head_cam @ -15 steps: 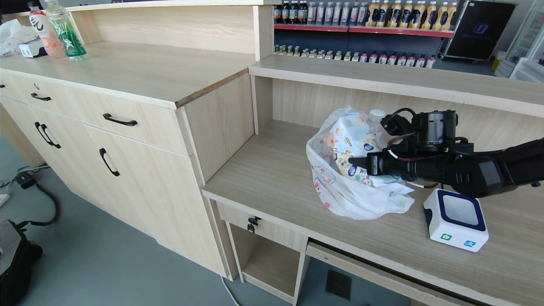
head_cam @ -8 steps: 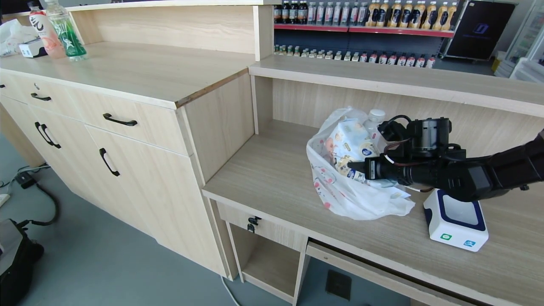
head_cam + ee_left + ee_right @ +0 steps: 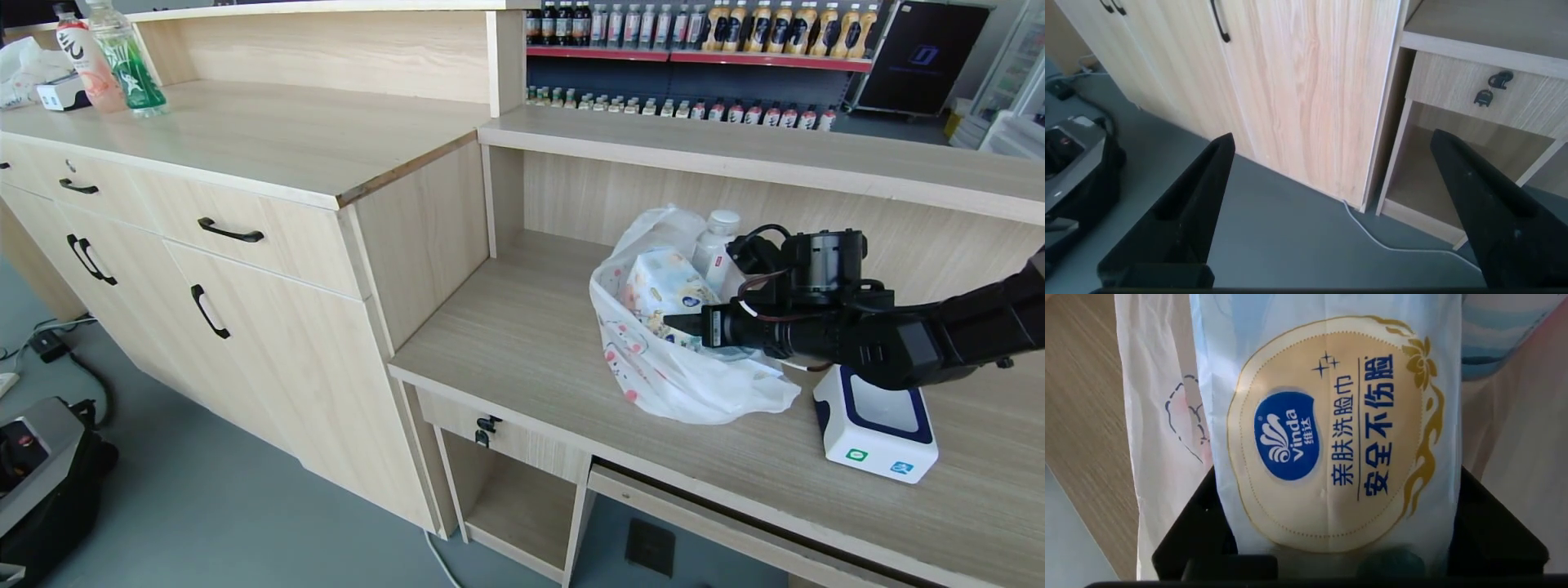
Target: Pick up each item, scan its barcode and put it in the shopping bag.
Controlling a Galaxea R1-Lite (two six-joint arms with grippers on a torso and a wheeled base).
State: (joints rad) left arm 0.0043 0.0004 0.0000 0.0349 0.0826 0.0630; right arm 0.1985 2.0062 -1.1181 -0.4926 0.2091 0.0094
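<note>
Right pincer was letting go of the tissue pack, the pack's printed face still between the two dark fingers in the right wrist view. In the head view, right of centre, the pack sat low inside the open mouth of the bag, just beside a white bottle already in it. The bag slumped on the worktop, with the scanner close by at lower right.

Left pincer hung released, jaws wide apart, over the grey floor in front of the cabinet.

Judging from this, the bagging step for the pack was nearly done. The next move would call for drawing the pincer out without snagging the thin plastic rim or dragging the bag along the worktop.
</note>
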